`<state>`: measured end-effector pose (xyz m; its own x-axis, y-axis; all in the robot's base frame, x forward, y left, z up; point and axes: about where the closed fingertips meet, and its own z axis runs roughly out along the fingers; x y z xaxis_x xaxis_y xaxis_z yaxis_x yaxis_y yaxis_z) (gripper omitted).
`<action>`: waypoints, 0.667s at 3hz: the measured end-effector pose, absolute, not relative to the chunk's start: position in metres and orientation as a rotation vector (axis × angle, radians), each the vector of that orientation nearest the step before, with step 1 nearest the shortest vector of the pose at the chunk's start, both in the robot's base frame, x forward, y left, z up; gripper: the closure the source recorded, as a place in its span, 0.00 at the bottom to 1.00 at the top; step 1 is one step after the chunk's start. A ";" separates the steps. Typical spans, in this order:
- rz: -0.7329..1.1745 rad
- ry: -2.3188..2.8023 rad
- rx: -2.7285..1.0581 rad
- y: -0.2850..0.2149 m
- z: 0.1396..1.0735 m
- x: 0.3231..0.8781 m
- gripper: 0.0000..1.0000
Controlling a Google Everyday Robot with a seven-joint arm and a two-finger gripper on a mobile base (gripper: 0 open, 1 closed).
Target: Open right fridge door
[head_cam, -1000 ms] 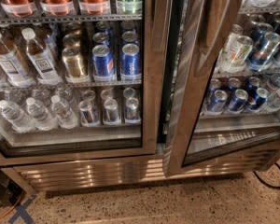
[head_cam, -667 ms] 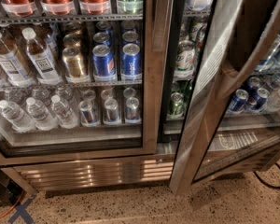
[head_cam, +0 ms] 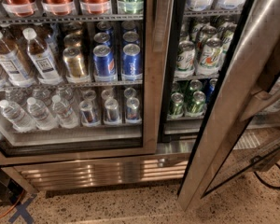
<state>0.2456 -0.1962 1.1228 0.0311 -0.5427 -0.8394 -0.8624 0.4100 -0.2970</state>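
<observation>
Swung wider than a moment ago, the right fridge door [head_cam: 233, 101] is now presented almost edge-on. Its brushed steel frame runs as one long diagonal from the upper right corner down to the lower middle of the frame.

No gripper is caught anywhere in view. It can only be supposed to lie beyond the right edge, and whether it is clenched on anything cannot be told.

Nearest that edge, the door handle [head_cam: 263, 99] is seen at middle right, slanting along the steel frame. Left of the frame the compartment is laid bare, and the 7UP cans [head_cam: 210, 55] are seen directly at upper centre-right. Further left, the other door [head_cam: 151, 69] is shut, with Pepsi cans [head_cam: 130, 62] behind its glass.

The hinge is judged to sit off to the right, so any further pull would be directed outward and rightward, away from the cabinet. The task is judged nearly done. A black cable [head_cam: 270, 183] on the floor at lower right, near the door's foot, is to be watched.
</observation>
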 end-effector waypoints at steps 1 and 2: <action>0.352 1.758 -1.271 -0.218 1.138 0.220 0.00; 0.231 1.967 -1.186 -0.278 1.151 0.235 0.00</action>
<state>0.2349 -0.2784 1.1514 -0.2314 -0.6582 -0.7164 -0.8062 0.5419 -0.2375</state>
